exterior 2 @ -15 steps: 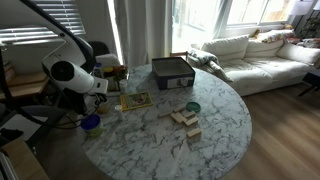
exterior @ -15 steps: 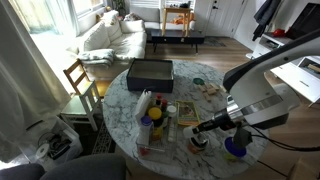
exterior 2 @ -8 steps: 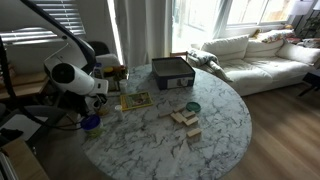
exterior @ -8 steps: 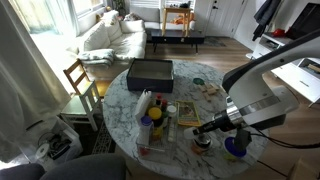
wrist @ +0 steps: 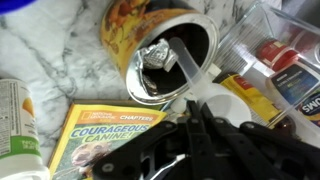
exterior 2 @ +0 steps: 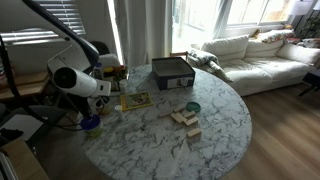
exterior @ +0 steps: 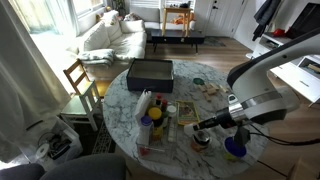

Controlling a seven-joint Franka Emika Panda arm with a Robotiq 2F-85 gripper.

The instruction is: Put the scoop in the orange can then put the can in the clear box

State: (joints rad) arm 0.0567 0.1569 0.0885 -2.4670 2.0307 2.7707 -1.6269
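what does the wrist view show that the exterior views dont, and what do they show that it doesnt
Only the wrist view: the inside of the orange can, with something crumpled and silvery in it, and the pale scoop reaching in from the shut gripper. Only the exterior views: the dark grey box, the wooden blocks and the sofa. Both: the can, the gripper, the clear box beside the can, and the marble table.
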